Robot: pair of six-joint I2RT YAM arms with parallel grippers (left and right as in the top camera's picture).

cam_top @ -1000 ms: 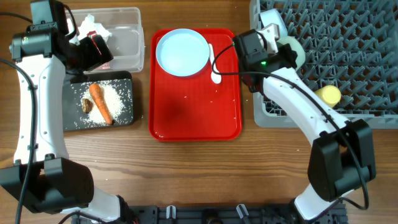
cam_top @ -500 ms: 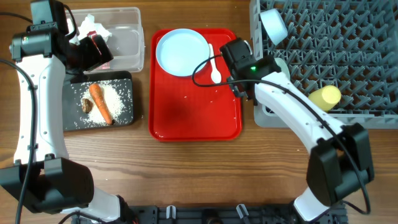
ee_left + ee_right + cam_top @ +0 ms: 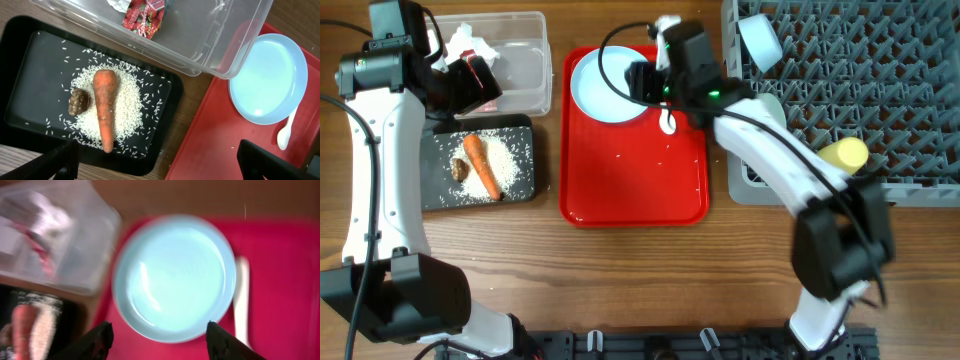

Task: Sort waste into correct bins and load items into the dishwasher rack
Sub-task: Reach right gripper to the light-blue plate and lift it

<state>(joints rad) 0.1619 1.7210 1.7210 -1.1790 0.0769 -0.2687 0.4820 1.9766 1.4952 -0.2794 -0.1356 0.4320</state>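
The pale blue plate (image 3: 605,90) lies at the back of the red serving tray, with the white spoon (image 3: 667,122) to its right. My right gripper (image 3: 642,80) hovers open and empty over the plate (image 3: 175,275), its fingers (image 3: 162,342) straddling the plate's near rim; the spoon (image 3: 241,300) lies beside it. My left gripper (image 3: 470,85) is open and empty (image 3: 165,165) above the bins. The black tray (image 3: 30,60) holds the carrot (image 3: 105,107), brown lump (image 3: 80,101) and rice (image 3: 130,95). The clear tub (image 3: 215,45) holds the wrapper (image 3: 145,20) and napkin (image 3: 463,40).
The grey rack (image 3: 880,60) at the right holds one bowl (image 3: 760,40), a second bowl (image 3: 778,100) partly hidden by my right arm, and the yellow cup (image 3: 846,153). The red serving tray (image 3: 630,180) sits between the bins and the rack.
My right arm has swung left from the rack's front left corner to above the plate on the red tray. The left arm has not moved.
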